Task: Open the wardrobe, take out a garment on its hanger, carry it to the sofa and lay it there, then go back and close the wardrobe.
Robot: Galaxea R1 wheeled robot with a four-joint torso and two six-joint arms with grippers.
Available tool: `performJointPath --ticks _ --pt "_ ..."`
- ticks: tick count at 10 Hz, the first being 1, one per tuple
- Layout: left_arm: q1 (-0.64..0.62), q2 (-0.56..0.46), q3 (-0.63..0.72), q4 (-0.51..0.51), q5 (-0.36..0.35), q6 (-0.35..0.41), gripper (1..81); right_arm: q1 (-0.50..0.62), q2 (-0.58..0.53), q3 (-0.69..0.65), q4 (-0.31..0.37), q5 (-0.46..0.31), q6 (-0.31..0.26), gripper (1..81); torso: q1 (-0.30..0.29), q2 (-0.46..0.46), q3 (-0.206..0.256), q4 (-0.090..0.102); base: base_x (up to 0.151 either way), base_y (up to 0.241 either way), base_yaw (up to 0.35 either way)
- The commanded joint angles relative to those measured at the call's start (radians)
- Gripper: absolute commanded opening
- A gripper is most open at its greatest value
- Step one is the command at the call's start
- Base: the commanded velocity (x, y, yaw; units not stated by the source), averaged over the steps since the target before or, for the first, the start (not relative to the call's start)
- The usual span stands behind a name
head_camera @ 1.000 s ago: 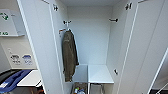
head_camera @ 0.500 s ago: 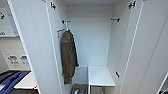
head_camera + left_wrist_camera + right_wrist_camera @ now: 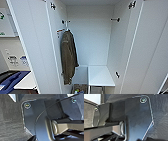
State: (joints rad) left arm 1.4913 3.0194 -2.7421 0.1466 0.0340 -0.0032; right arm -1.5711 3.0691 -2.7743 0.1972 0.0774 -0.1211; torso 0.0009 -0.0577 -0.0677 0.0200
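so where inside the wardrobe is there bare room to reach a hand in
The right half of the wardrobe is open, between the olive jacket and the right wall's black hook, above the white shelf. The left is crowded: the jacket hangs along the left wall, with small items in a box below.

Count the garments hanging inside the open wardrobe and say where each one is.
1. An olive-brown jacket hangs from a hook on the left inner wall of the wardrobe, reaching down toward the low white shelf. The open doors could hide something beside them.

so that's one wardrobe (image 3: 140, 50) with two open doors, one olive-brown jacket (image 3: 68, 56) hanging inside, plus one white shelf (image 3: 100, 76).
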Motion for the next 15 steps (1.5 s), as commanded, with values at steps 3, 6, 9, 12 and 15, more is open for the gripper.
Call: performJointPath --ticks 3,6,9,12,15 --pt "-0.041 -0.045 0.036 0.007 0.061 0.006 81.1 0.041 -0.045 0.08 -0.004 -0.056 -0.006 81.1 0.0 0.0 0.0 0.0 0.0 0.0 0.0" --pt "-0.036 -0.263 0.366 -0.007 0.053 0.003 81.1 0.047 -0.258 0.374 0.001 -0.044 -0.003 81.1 0.0 0.0 0.0 0.0 0.0 0.0 0.0" --pt "-0.038 -0.492 0.609 -0.01 -0.078 -0.015 81.1 0.071 -0.505 0.654 0.013 0.007 0.004 81.1 0.0 0.0 0.0 0.0 0.0 0.0 0.0" --pt "-0.051 -0.701 0.768 -0.032 -0.19 -0.135 81.1 0.137 -0.689 0.777 0.03 0.044 0.07 81.1 0.0 0.0 0.0 0.0 0.0 0.0 0.0" --pt "-0.114 -0.87 0.866 -0.032 -0.238 -0.271 81.1 0.238 -0.873 0.881 0.027 0.065 0.205 81.1 0.0 0.0 0.0 0.0 0.0 0.0 0.0"
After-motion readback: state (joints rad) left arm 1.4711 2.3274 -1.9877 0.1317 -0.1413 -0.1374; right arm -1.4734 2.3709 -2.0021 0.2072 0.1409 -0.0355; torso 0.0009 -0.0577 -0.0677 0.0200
